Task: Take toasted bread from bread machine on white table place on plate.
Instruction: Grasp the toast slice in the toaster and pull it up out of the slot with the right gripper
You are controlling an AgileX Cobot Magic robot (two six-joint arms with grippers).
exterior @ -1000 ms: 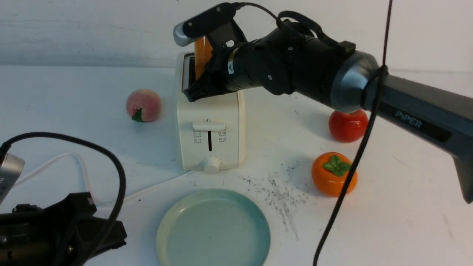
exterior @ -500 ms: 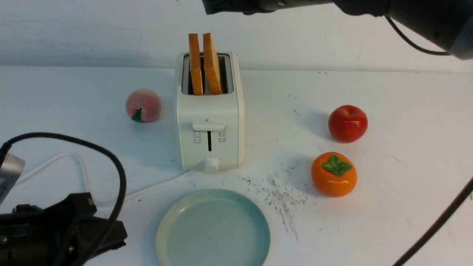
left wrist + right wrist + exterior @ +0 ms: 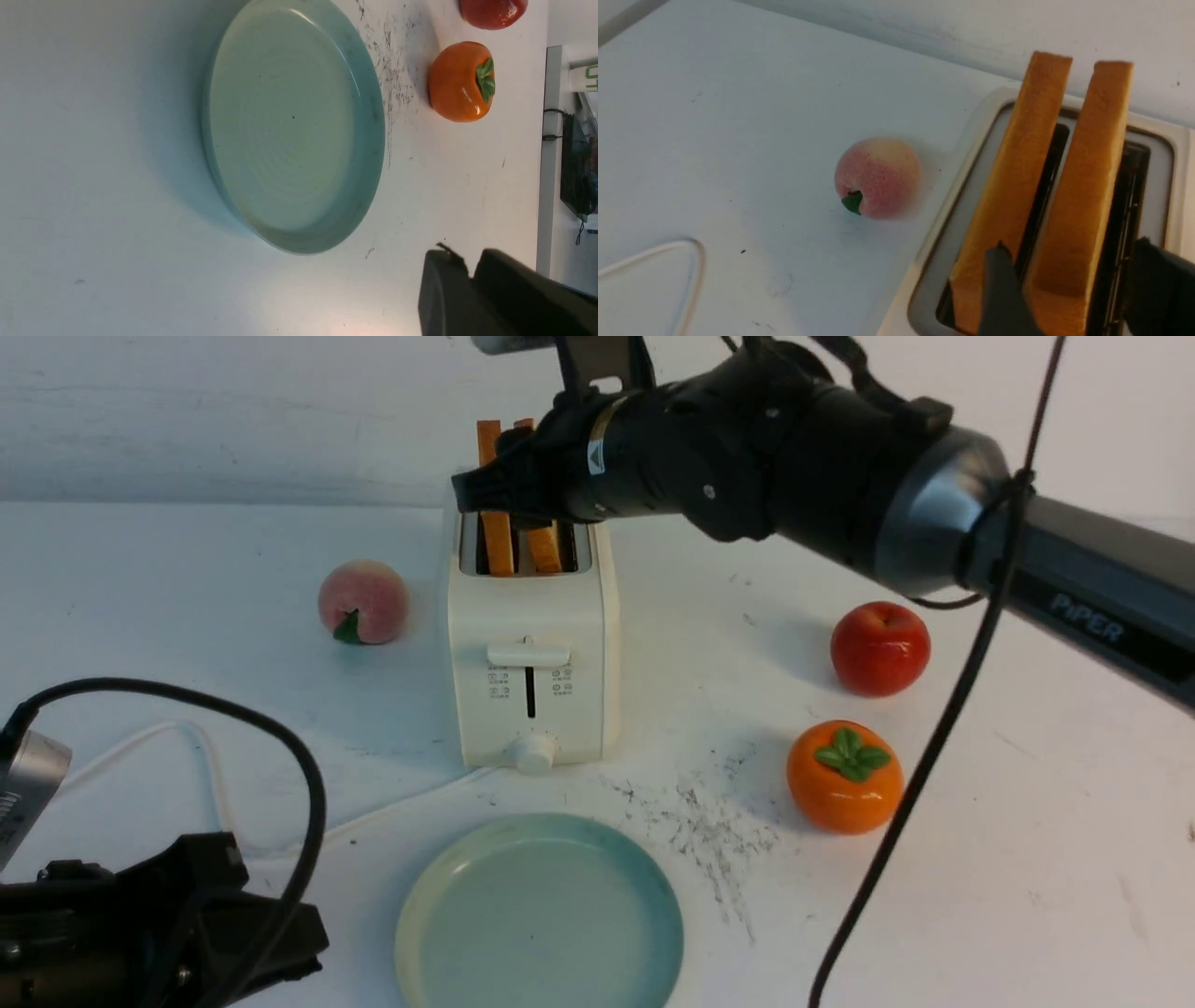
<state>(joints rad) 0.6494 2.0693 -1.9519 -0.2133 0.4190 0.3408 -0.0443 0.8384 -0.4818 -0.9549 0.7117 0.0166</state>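
Two slices of toasted bread stand upright in the slots of the cream bread machine (image 3: 527, 653) on the white table (image 3: 1027, 821). My right gripper (image 3: 495, 495) is at their tops, open. In the right wrist view it (image 3: 1070, 242) straddles the right-hand slice (image 3: 1087, 177): one finger sits by the gap next to the left-hand slice (image 3: 1017, 177), the other outside it. The blue-green plate (image 3: 540, 915) lies bare in front of the toaster. My left gripper (image 3: 469, 261) hangs low at the near left beside the plate (image 3: 289, 126), fingers together, holding nothing.
A peach (image 3: 362, 602) lies left of the toaster. A red apple (image 3: 879, 647) and an orange persimmon (image 3: 844, 777) sit to its right. The toaster's white cord (image 3: 168, 737) loops across the near left. Dark scratch marks (image 3: 709, 831) lie between plate and persimmon.
The right arm, up out of the top of the view half a second ago, has come back down to the toast with its jaws now apart. The left arm has barely shifted.
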